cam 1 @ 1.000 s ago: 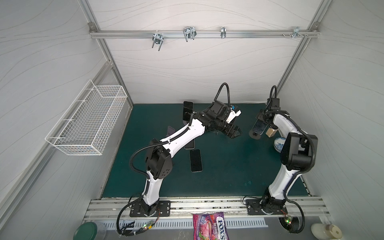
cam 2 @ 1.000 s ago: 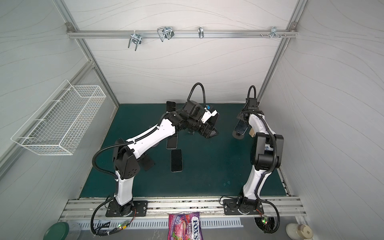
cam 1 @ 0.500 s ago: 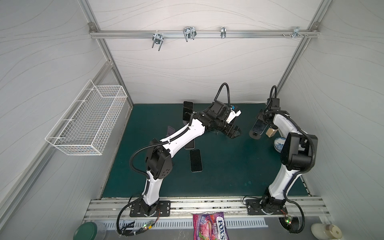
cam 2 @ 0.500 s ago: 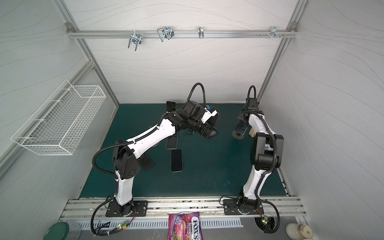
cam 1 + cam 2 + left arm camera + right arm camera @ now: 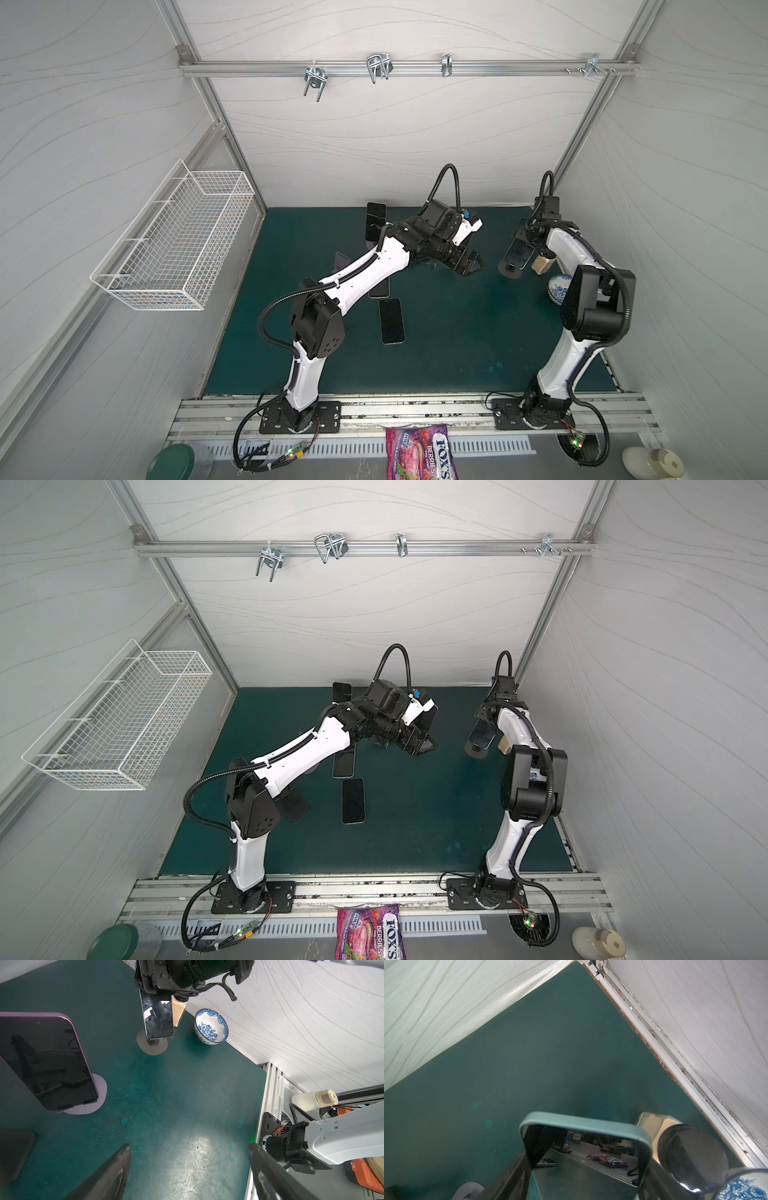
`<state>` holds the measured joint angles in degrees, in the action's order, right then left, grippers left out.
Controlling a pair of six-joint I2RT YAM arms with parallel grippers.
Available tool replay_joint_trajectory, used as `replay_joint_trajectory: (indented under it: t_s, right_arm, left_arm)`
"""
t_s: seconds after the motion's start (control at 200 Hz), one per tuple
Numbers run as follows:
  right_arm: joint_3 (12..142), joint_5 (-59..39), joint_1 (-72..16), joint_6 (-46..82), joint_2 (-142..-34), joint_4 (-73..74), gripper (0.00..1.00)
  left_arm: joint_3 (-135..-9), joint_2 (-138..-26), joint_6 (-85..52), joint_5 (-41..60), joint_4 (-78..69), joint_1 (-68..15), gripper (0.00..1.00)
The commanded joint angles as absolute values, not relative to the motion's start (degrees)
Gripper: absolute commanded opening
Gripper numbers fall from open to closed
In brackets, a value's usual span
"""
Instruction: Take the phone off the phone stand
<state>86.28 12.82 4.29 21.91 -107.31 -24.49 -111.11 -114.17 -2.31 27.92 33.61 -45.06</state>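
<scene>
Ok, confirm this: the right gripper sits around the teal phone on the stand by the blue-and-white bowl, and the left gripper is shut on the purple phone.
Wrong on the left gripper: it is open and holds nothing; the left wrist view shows its fingers spread, apart from the purple phone. The right gripper does sit around the teal phone on the stand by the bowl.
</scene>
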Motion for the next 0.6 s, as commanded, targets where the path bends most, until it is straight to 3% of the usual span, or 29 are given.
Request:
replay_joint_trajectory:
  t_s: [0.0, 0.595]
  right_arm:
    - [85.7, 12.5, 3.9, 20.7, -104.9, -23.7, 0.68]
    - [85.8, 10.3, 4.4, 20.4, -101.1, -24.6, 0.64]
  left_arm:
    - [-114.2, -113.5, -1.6, 28.1, 33.7, -45.1, 0.89]
    - [-113.1, -111.3, -2.1, 27.2, 34.0, -45.1, 0.89]
